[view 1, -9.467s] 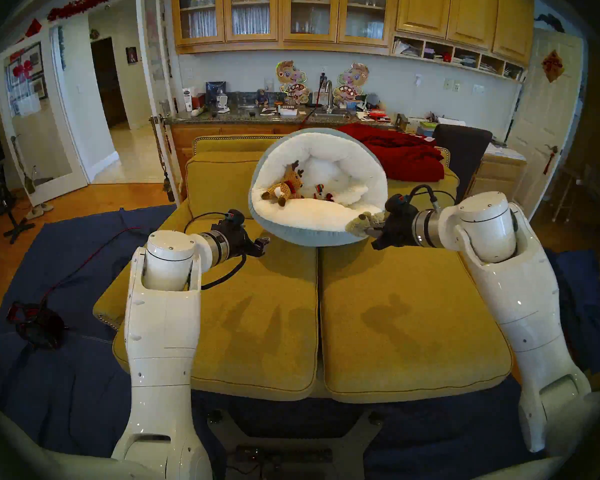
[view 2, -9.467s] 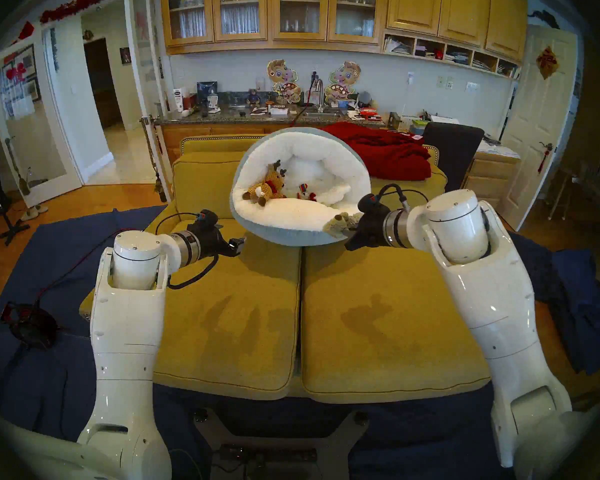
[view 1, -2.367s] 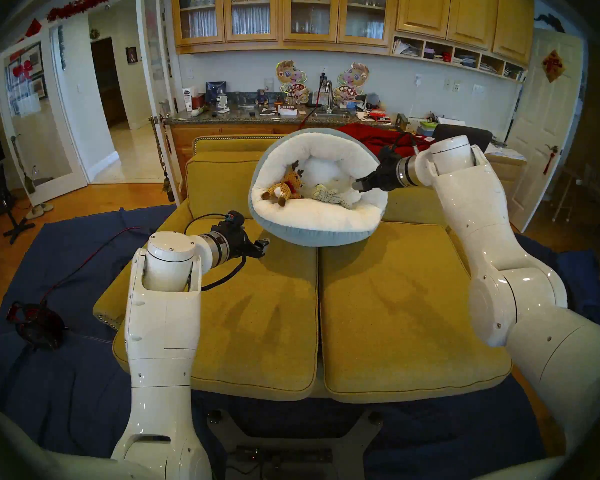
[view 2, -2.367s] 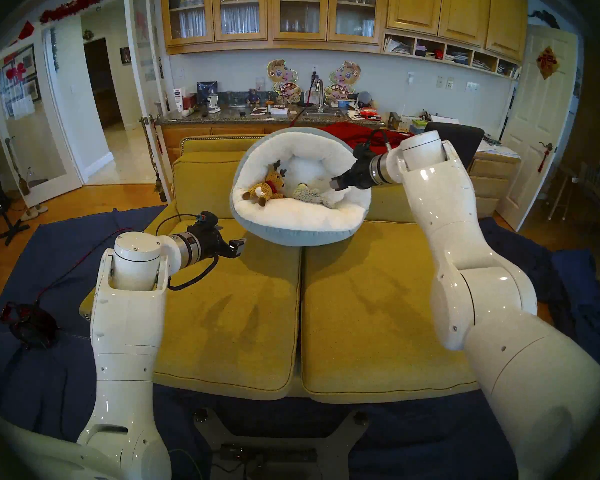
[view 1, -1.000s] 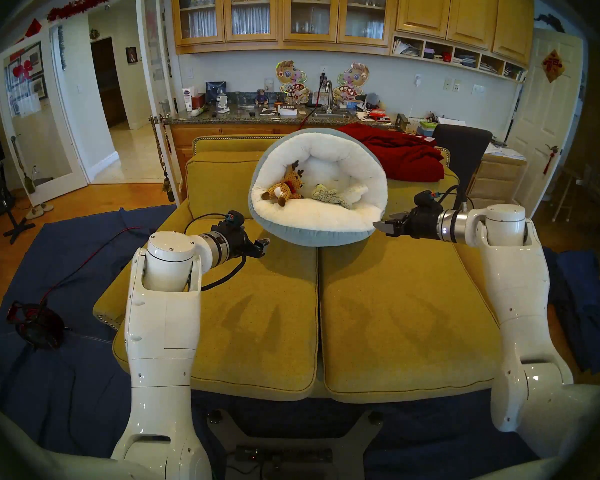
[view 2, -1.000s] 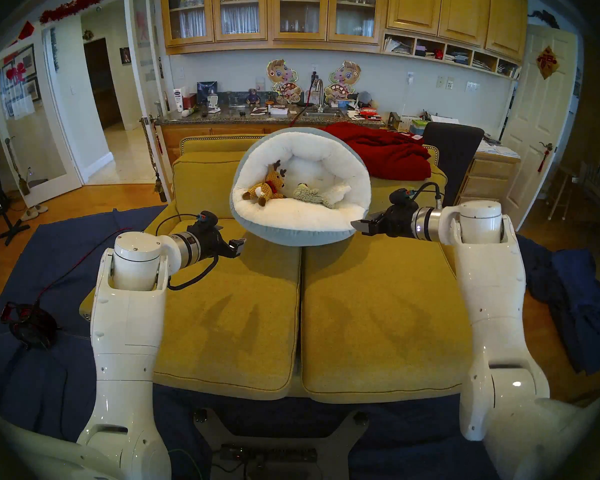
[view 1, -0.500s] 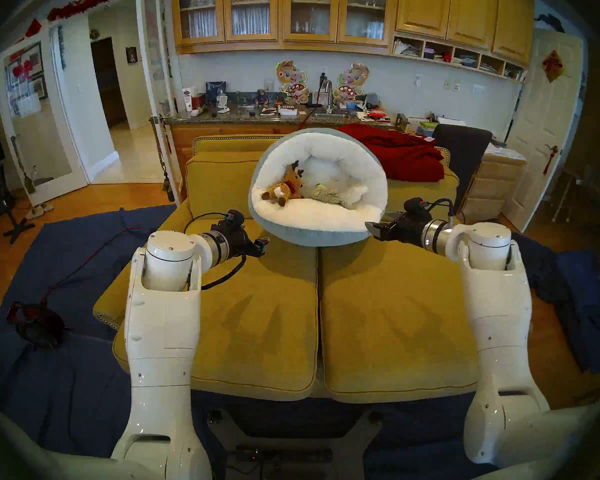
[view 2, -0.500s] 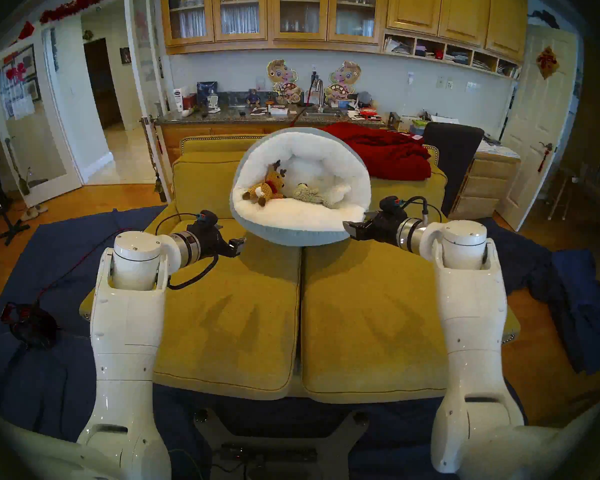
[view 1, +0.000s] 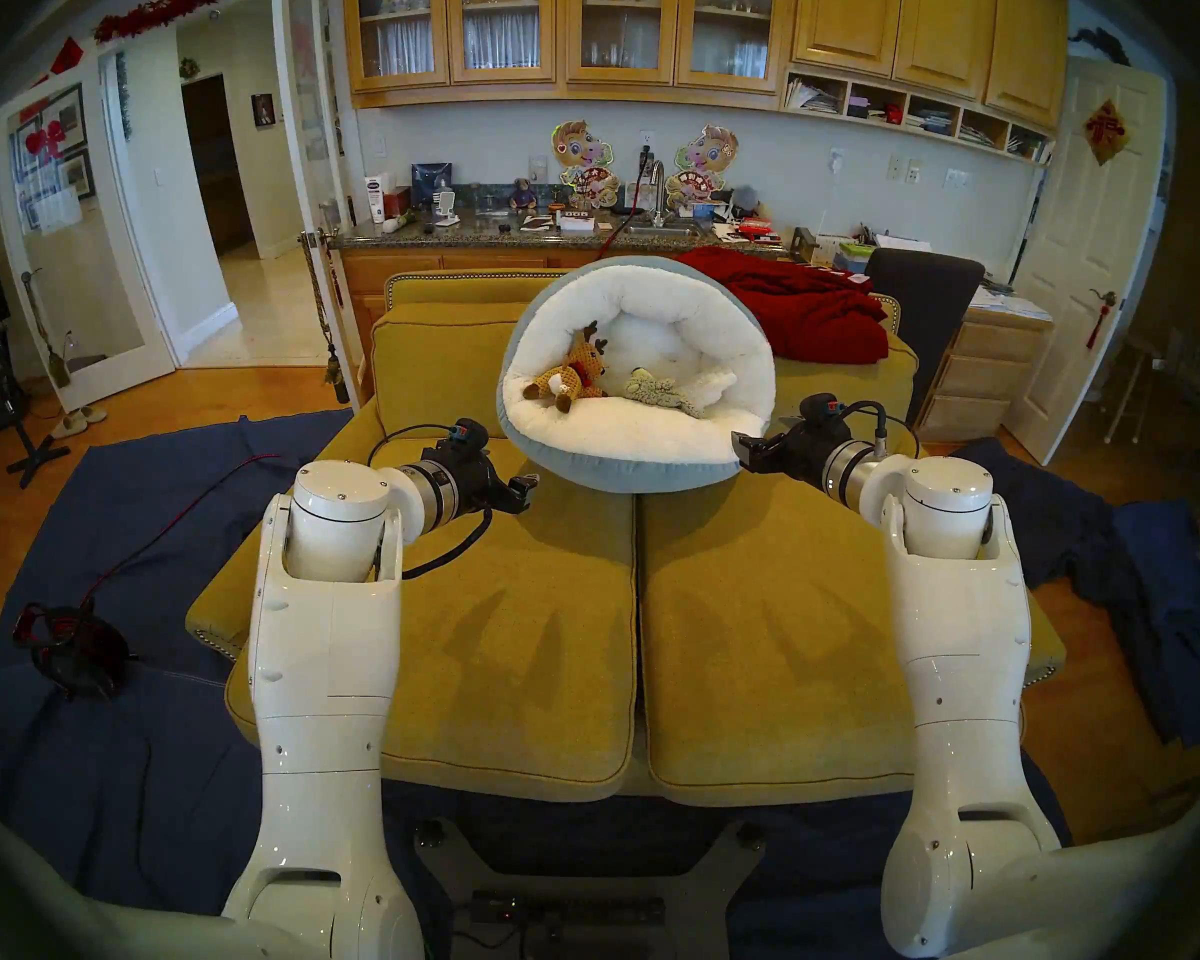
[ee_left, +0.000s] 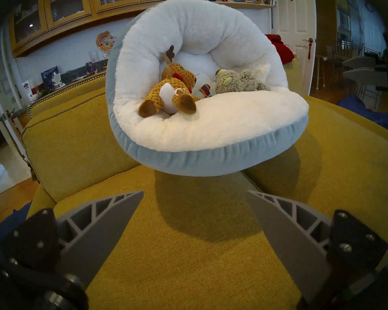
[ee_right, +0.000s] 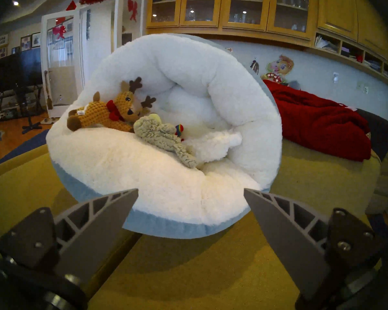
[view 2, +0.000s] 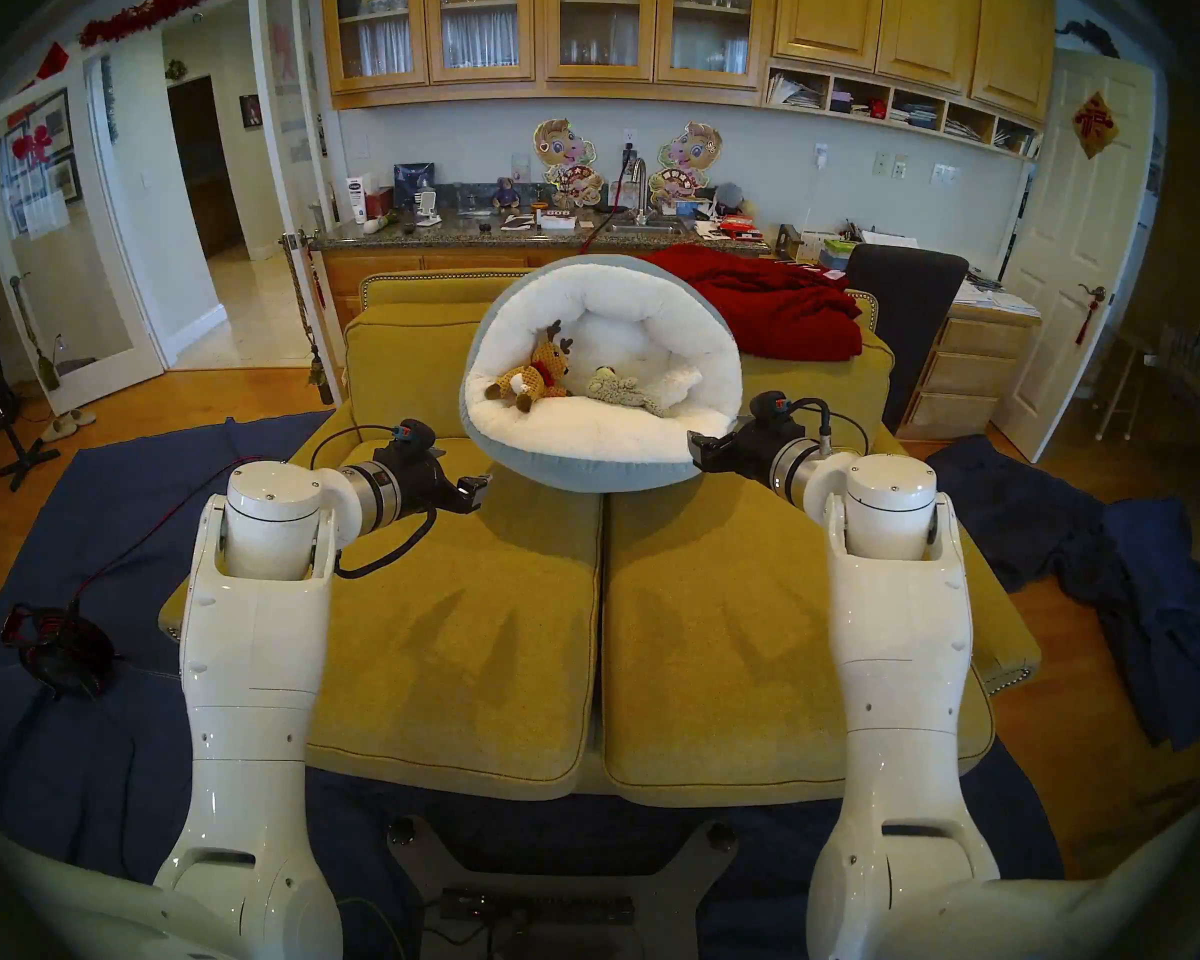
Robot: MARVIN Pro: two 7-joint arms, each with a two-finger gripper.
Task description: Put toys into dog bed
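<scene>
While both arms hover over the yellow sofa (view 1: 514, 661) | dog bed (view 1: 625, 470) propped on it: 4 toys – knitted reindeer (view 1: 569, 377), grey-beige plush (view 1: 656, 392), white plush (ee_right: 213, 146), rainbow toy (ee_left: 205, 89) seen only in wrist views | left gripper (ee_left: 194, 192), right gripper (ee_right: 190, 189) spread, empty | no legible writing.
</scene>
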